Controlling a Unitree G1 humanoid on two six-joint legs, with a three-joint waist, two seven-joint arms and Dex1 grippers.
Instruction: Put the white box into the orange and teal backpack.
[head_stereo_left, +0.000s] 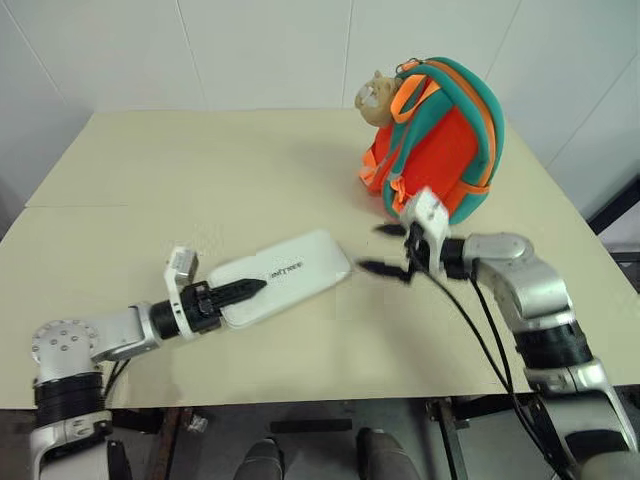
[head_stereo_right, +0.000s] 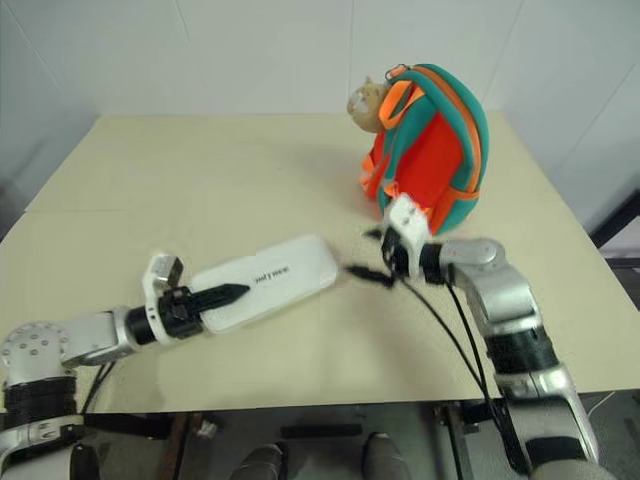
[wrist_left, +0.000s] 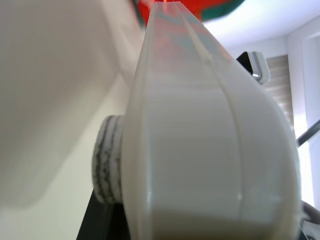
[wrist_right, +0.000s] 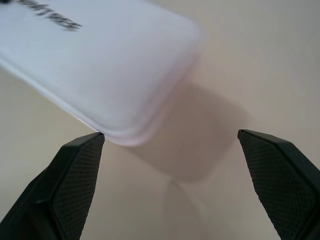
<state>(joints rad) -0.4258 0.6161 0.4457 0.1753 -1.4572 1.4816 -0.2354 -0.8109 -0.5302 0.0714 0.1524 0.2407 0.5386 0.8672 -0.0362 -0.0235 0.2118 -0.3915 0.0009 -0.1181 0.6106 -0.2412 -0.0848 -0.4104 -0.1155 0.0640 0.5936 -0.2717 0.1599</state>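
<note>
The white box (head_stereo_left: 285, 275) is a long flat case, lying slantwise at the middle of the table. My left gripper (head_stereo_left: 255, 290) is shut on its near end, one black finger lying over its top. In the right wrist view the box (wrist_right: 100, 60) casts a shadow below its far corner, which is off the tabletop. My right gripper (head_stereo_left: 372, 248) is open just past that far corner, with nothing between its fingers (wrist_right: 85, 155). Behind it the orange and teal backpack (head_stereo_left: 445, 140) stands upright at the far right. I cannot tell whether its zip is open.
A tan plush charm (head_stereo_left: 375, 97) hangs at the backpack's upper left. The beige table (head_stereo_left: 200, 170) has bare room to the left and in front of the backpack. White walls close in behind it. Black cables trail along my right arm.
</note>
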